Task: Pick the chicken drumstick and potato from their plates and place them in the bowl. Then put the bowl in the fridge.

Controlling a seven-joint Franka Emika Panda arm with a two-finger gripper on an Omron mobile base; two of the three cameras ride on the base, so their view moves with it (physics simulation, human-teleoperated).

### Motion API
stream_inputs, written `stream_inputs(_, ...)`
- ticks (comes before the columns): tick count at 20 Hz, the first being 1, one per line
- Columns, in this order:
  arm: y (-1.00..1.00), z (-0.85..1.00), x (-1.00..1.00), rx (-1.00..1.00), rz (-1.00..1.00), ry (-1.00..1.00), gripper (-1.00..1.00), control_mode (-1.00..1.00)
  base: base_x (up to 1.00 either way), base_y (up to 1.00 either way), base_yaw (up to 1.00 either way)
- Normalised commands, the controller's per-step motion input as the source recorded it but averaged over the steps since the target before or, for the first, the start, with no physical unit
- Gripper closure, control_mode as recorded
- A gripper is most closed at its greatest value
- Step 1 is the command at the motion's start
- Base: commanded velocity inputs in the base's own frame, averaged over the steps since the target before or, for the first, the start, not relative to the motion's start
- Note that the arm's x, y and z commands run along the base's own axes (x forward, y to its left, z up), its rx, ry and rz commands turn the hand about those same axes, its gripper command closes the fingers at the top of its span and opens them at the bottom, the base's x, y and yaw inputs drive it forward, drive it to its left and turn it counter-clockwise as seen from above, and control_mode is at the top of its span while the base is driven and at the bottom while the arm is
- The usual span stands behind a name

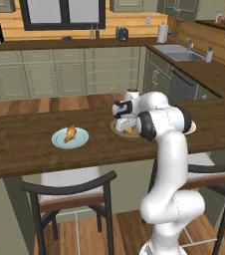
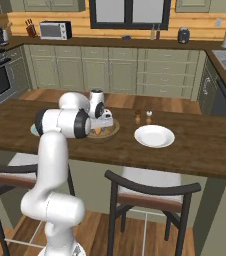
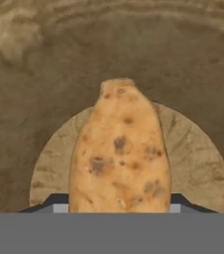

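Holding potato (image 3: 120,154) over bowl (image 3: 44,168), end effector (image 3: 120,207)

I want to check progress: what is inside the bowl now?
The potato is inside the bowl, between the gripper fingers, over the bowl's floor. The floor around it is bare. The drumstick lies on its plate.
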Motion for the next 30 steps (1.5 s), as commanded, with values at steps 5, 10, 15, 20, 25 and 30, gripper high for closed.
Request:
stream_inputs(5, 0.13, 0.30, -0.04, 0.01, 0.02, -0.05, -1.00, -1.00, 0.00, 0.00, 0.00)
stream_inputs(10, 0.05, 0.59, -0.10, 0.00, 0.00, -0.04, -1.00, -1.00, 0.00, 0.00, 0.00)
stream_inputs(15, 0.72, 0.63, -0.74, 0.01, -0.02, -0.01, -1.00, -1.00, 0.00, 0.00, 0.00)
stream_inputs(20, 1.00, 0.02, -0.96, 0.03, -0.17, -0.07, -1.00, -1.00, 0.00, 0.00, 0.00)
stream_inputs(25, 1.00, 0.00, -0.20, 0.07, -0.32, -0.07, -1.00, -1.00, 0.00, 0.00, 0.00)
stream_inputs(30, 1.00, 0.00, 0.24, 0.04, -0.36, 0.00, -1.00, -1.00, 0.00, 0.00, 0.00)
